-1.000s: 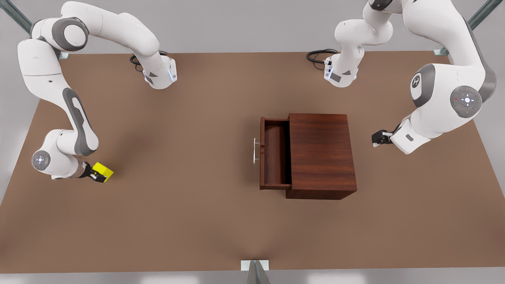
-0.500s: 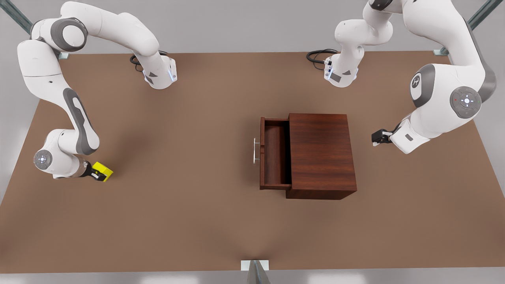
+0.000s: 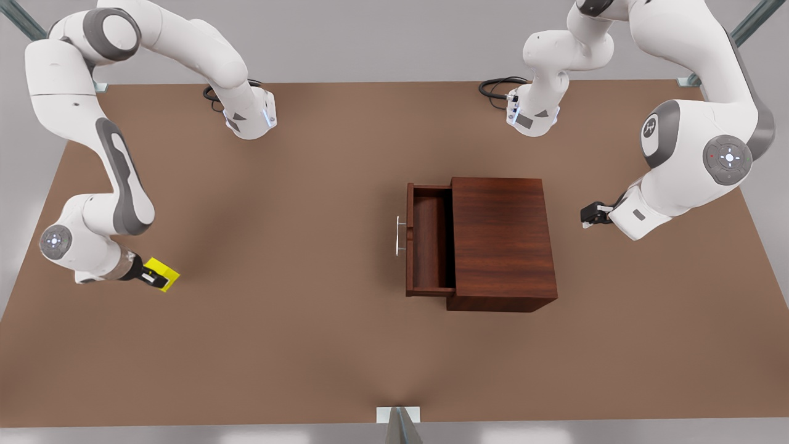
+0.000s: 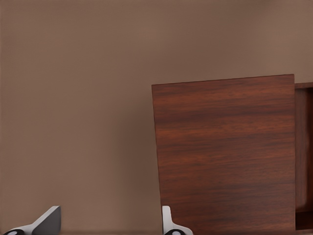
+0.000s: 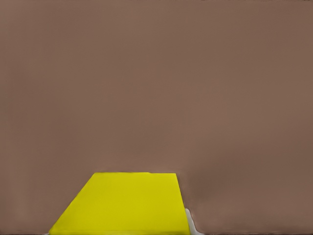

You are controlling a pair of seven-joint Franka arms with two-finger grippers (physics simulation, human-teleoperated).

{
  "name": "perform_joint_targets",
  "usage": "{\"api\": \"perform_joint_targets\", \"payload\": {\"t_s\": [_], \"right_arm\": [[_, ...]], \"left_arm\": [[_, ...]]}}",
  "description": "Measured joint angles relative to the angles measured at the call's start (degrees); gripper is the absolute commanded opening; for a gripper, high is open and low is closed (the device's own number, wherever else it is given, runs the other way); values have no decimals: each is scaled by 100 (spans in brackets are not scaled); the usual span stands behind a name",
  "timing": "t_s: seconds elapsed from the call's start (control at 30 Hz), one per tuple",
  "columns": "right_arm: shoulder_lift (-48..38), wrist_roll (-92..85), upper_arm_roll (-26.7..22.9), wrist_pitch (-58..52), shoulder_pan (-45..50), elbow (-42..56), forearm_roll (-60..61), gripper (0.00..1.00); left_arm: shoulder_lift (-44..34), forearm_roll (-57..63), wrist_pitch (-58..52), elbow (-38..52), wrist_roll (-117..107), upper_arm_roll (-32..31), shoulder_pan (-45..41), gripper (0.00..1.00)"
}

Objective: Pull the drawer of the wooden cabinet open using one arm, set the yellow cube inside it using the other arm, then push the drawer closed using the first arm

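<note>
A small, plain, bright yellow cube [image 3: 163, 272] sits clamped between the black fingers of the right gripper [image 3: 155, 275], at the front view's left side of the brown table [image 3: 296, 345], well apart from the cabinet. In the right wrist view the yellow cube [image 5: 124, 203] shows a flat unmarked face with a pale fingertip [image 5: 190, 223] at its edge. No readable writing or labels appear on any object. Near the table's middle stands the wooden cabinet [image 3: 500, 243], a boxy block of dark reddish-brown grained wood. Its drawer [image 3: 428, 239] is pulled out toward the front view's left, with a thin silver bar handle [image 3: 399, 235] on its front, and the tray holds nothing. The left gripper [image 3: 590, 215] hangs beside the cabinet on the front view's right, not touching it; in the left wrist view its two pale fingertips [image 4: 46, 223] stand wide apart with nothing between them.
</note>
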Motion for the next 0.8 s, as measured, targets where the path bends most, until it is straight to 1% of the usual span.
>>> {"api": "perform_joint_targets", "payload": {"t_s": [0.1, 0.23, 0.4, 0.53, 0.67, 0.8], "right_arm": [[-202, 208, 170, -271, 356, 50, 266, 63], [-454, 605, 151, -522, 1019, 85, 693, 64], [-563, 1412, 39, -725, 2161, 367, 1132, 64], [-519, 2284, -38, -1003, 3117, 1080, 1372, 64], [-227, 3259, -166, -1398, 4066, 1944, 1437, 64], [211, 4316, -636, -1721, 5263, 2985, 1440, 64]], "left_arm": [[0, 1, 0, 0, 3, 0, 0, 100], [0, 2, 0, -5, 7, 0, 0, 100], [-25, 5, 0, -37, 11, 0, -5, 100], [-34, 8, 12, -49, 13, 0, -7, 100], [-35, 14, 22, -50, 15, 0, -7, 100], [-35, 12, 28, -52, 16, 0, -7, 100]]}}
